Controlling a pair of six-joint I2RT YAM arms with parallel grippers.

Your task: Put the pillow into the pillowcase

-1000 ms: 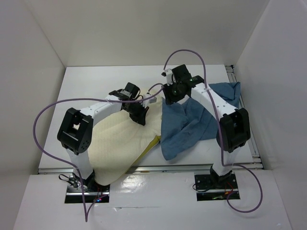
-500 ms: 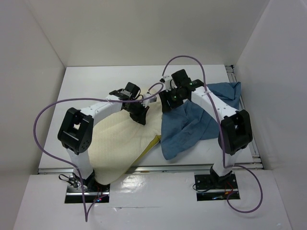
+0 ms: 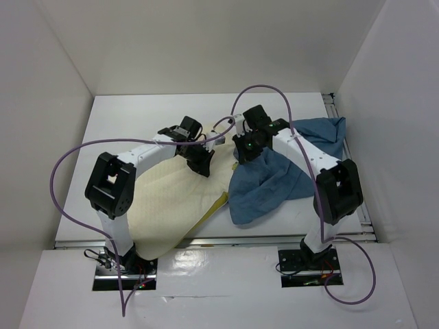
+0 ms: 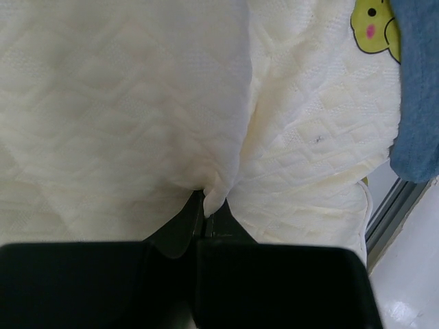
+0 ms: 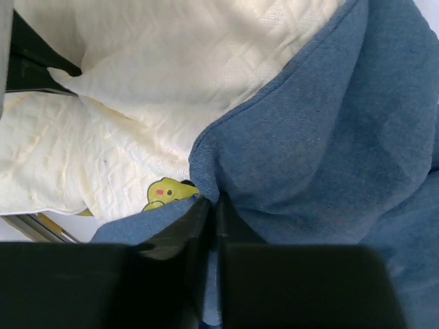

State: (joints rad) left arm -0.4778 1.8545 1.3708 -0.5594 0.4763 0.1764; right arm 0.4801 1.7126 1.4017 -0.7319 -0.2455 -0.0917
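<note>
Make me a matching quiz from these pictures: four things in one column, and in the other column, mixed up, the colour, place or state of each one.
Column one:
1. pillow
2. pillowcase
3. left gripper
4. right gripper

Column two:
a. closed on an edge of blue cloth
b. cream-yellow, lying on the left side
c. closed on a pinched fold of cream fabric
d. denim blue, crumpled on the right side

Right pairs: 1-b, 2-d, 3-c, 4-a.
</note>
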